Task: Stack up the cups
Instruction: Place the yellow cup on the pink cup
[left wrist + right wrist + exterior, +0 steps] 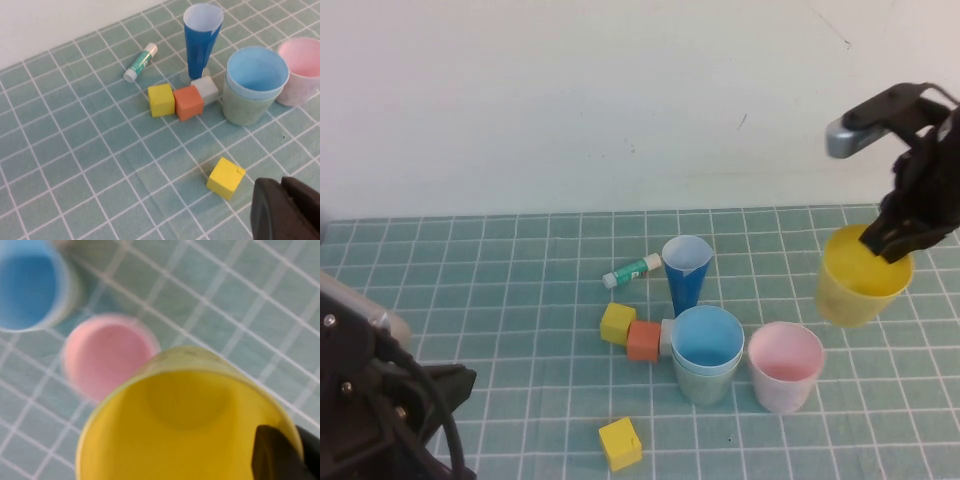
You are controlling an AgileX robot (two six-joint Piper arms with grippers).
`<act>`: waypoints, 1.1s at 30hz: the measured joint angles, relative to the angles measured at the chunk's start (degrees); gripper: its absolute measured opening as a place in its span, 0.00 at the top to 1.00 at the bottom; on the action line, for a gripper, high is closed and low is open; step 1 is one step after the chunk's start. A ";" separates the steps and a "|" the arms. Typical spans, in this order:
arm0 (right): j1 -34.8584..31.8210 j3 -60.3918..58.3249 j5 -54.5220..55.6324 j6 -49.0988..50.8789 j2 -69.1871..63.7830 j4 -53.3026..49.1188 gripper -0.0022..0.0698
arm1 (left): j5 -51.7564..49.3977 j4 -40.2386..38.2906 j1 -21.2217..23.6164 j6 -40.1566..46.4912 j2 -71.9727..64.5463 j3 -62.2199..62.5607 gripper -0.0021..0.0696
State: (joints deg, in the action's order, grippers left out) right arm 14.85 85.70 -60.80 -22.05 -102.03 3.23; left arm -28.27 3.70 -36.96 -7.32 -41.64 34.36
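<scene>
My right gripper (895, 240) (295, 440) is shut on the rim of the yellow cup (860, 285) (185, 420), one finger inside and one outside. The cup hangs slightly tilted above the mat at the right, just right of the pink cup (785, 365) (107, 355). The light blue cup (708, 338) (257, 70) sits nested inside the green cup (705, 382) (245, 107) at the middle of the mat. My left gripper (282, 212) is shut and holds nothing, high at the near left beside a yellow block (226, 178).
A dark blue cone cup (686, 270) stands behind the blue-green stack. A yellow (617, 323), an orange (643, 340) and a white block (206, 89) lie in a row left of the stack. A glue stick (632, 270) lies further back. The left arm (380, 400) fills the near left corner.
</scene>
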 joint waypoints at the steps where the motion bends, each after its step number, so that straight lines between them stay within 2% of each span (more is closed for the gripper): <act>1: 0.76 0.00 -0.13 -0.44 -0.11 0.74 0.95 | 0.00 0.03 0.00 0.00 0.00 -0.12 0.97; 8: 4.59 0.00 0.92 -1.04 -3.42 3.07 0.95 | 0.00 0.03 0.00 -0.35 0.00 -0.37 0.97; 20: 5.31 0.00 3.51 -1.04 -9.76 3.56 0.94 | -1.68 0.03 0.00 -0.35 0.00 -0.46 0.97; 22: 5.31 0.00 3.84 -1.15 -10.67 4.16 0.88 | -1.77 0.03 0.00 -0.35 0.00 -0.46 0.97; 28: 5.31 0.00 3.96 1.19 -11.89 4.85 0.51 | -1.87 0.03 0.00 -0.35 0.00 -0.46 0.97; 30: 5.31 0.00 3.96 2.30 -11.93 4.85 0.45 | -1.87 0.03 0.00 -0.35 0.00 -0.46 0.97; 33: 5.31 0.00 3.96 3.51 -12.28 4.85 0.42 | -1.87 0.03 0.00 -0.35 0.00 -0.46 0.97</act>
State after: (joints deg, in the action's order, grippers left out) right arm 20.16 85.70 -56.84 -18.54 -114.31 8.08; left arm -30.14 3.73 -36.96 -7.67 -41.64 33.90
